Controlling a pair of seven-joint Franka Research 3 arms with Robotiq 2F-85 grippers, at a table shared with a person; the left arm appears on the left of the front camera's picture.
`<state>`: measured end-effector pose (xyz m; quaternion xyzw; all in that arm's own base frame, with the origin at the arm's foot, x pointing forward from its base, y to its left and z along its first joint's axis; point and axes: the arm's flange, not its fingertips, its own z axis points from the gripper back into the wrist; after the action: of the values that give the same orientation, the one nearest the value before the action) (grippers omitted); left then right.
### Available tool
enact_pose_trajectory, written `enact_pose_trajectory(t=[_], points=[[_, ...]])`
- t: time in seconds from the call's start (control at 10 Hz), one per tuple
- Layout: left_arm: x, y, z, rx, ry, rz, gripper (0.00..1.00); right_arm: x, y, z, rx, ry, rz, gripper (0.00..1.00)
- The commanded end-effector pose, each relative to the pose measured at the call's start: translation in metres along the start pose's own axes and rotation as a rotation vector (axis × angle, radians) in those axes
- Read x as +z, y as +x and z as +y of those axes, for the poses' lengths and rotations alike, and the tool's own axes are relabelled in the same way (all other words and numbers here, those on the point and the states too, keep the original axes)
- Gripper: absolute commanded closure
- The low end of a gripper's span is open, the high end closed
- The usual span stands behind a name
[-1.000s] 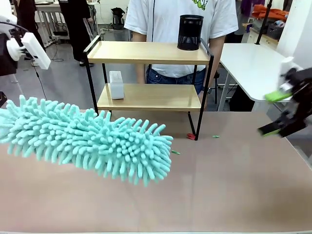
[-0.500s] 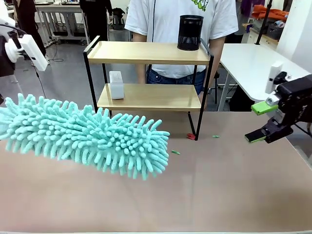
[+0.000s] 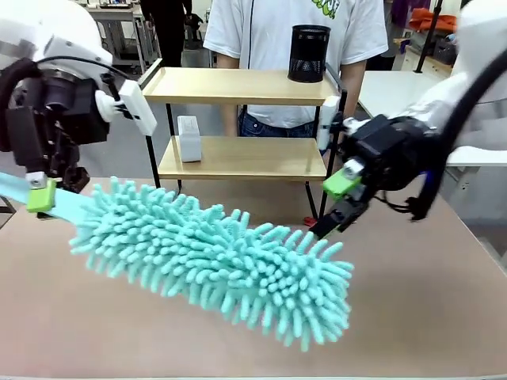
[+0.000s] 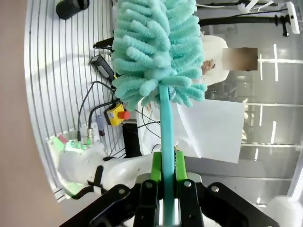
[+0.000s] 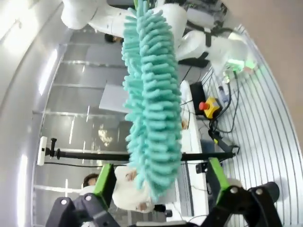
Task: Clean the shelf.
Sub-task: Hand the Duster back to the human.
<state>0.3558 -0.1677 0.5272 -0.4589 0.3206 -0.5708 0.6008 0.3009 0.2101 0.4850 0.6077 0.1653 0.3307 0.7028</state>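
over the brown table point(image 3: 412, 301), left claw point(image 3: 41, 194) clamps the duster point(image 3: 222, 261); right claw point(image 3: 337, 202) gapes empty.

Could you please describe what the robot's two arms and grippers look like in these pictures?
Both arms have glossy white rounded shells with black cables looping along them. The left gripper and right gripper are black, angular, with bright green pads on the jaws. A white boxy camera module sits on the left wrist.

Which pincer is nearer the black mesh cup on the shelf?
Right. The right pincer is just below the mesh cup; the left pincer is far across, gripping the duster handle.
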Motion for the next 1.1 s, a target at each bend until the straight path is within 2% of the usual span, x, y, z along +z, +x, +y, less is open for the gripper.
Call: enact_pose_trajectory(t=[0.0,0.2,0.6,1.0], points=[[0.029,0.011,0.004,0.004,-0.012,0.035,0.88,-0.015,0.012,0.003,0.005,0.007,0.056,0.00],[0.032,0.017,0.009,-0.003,-0.022,0.036,0.88,-0.035,0.011,0.007,-0.023,-0.020,0.131,0.00],[0.037,0.016,0.010,0.014,-0.017,-0.011,0.88,-0.067,0.003,0.013,-0.049,-0.140,0.097,0.00],[0.035,0.015,0.011,0.027,-0.009,-0.025,0.88,-0.074,-0.003,0.018,-0.044,-0.159,0.097,0.00]])
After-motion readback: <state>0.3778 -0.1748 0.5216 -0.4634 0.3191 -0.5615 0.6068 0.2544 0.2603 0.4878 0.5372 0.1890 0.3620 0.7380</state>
